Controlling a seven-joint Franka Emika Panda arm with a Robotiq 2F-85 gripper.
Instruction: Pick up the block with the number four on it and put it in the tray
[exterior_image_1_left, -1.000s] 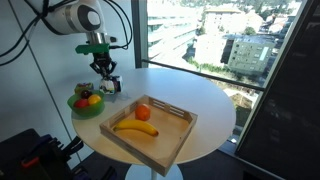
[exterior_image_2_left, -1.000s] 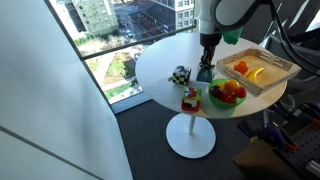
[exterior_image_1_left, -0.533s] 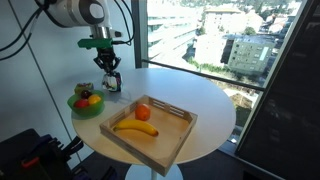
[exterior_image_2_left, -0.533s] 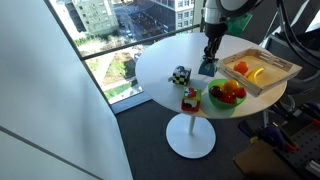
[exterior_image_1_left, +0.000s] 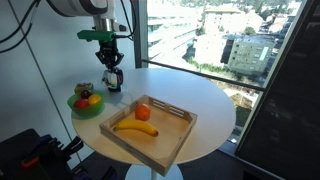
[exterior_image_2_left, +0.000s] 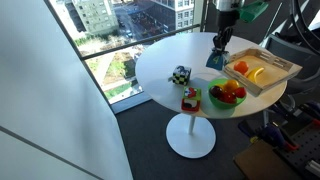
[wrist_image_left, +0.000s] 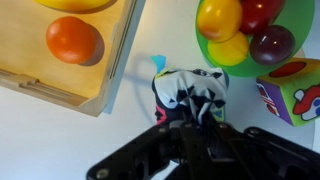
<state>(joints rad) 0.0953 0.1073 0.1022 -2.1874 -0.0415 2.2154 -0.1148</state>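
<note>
My gripper (exterior_image_1_left: 113, 72) is shut on the block (exterior_image_1_left: 113, 81), a small black cube with white panels, and holds it in the air above the table. In an exterior view the block (exterior_image_2_left: 217, 60) hangs just beside the near rim of the light-wood tray (exterior_image_2_left: 272, 62). In the wrist view the block (wrist_image_left: 188, 88) sits between my fingers (wrist_image_left: 188, 112), over bare table between the tray (wrist_image_left: 95, 95) and the green bowl (wrist_image_left: 212, 62). The tray (exterior_image_1_left: 172, 140) holds an orange fruit (exterior_image_1_left: 143, 112) and a banana (exterior_image_1_left: 135, 127).
A green fruit bowl (exterior_image_2_left: 216, 101) with fruit stands near the table edge. A similar dark-and-white cube (exterior_image_2_left: 180, 75) and a colourful red cube (exterior_image_2_left: 190, 98) lie on the round white table (exterior_image_2_left: 160, 60). Large windows lie beyond the table.
My gripper has risen with the block in it and moved sideways toward the tray's rim. The other cubes, bowl and tray have not moved.
</note>
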